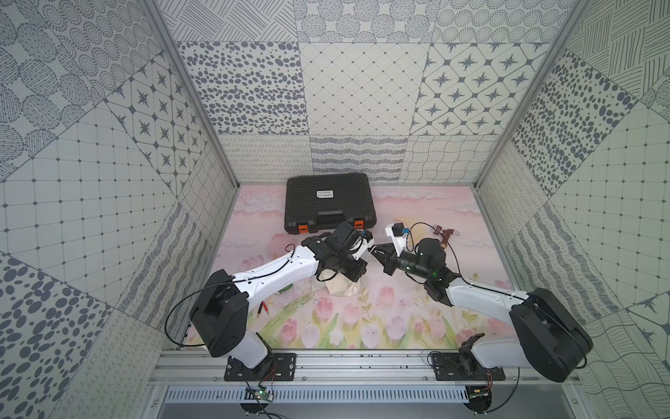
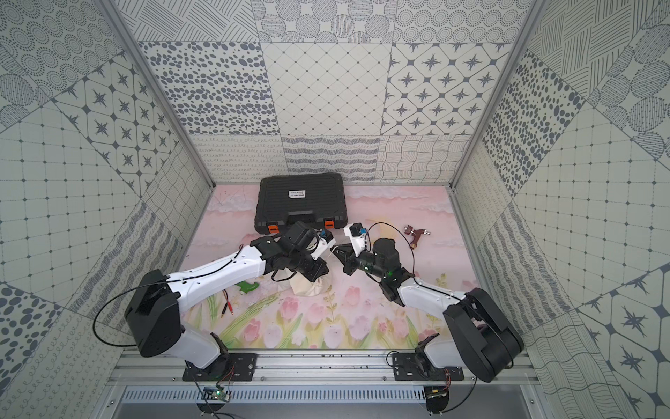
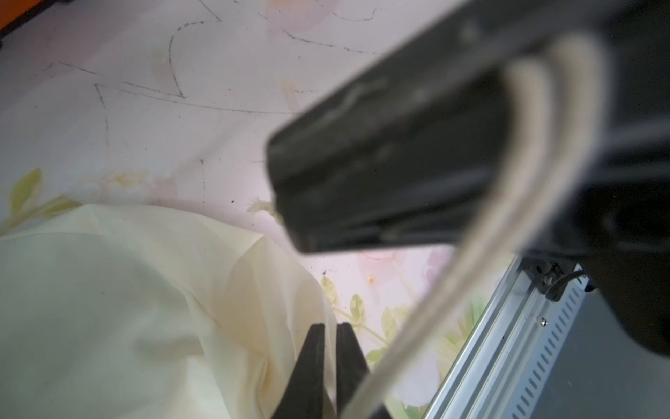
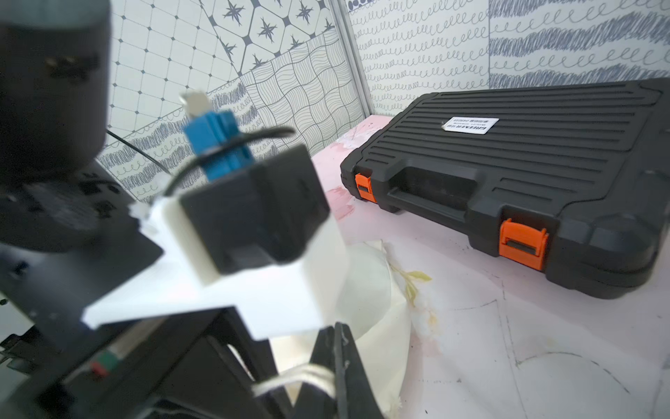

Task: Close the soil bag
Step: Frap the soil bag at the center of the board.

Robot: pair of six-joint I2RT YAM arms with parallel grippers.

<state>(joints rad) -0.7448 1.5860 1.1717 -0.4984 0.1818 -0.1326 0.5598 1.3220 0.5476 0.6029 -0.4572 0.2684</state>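
Cream cloth of the soil bag (image 1: pixel 342 288) lies on the floral mat (image 1: pixel 362 326) in both top views, under the left wrist, with the right gripper (image 1: pixel 373 250) near. In the left wrist view the left gripper (image 3: pixel 330 337) has its jaws almost together with bag cloth in the slit; I cannot tell if it grips. In the right wrist view the right jaws are pressed together on the cord (image 4: pixel 301 377).

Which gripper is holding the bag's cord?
The right gripper: its shut jaws pinch the white cord, while the left gripper pinches the soil bag cloth instead.
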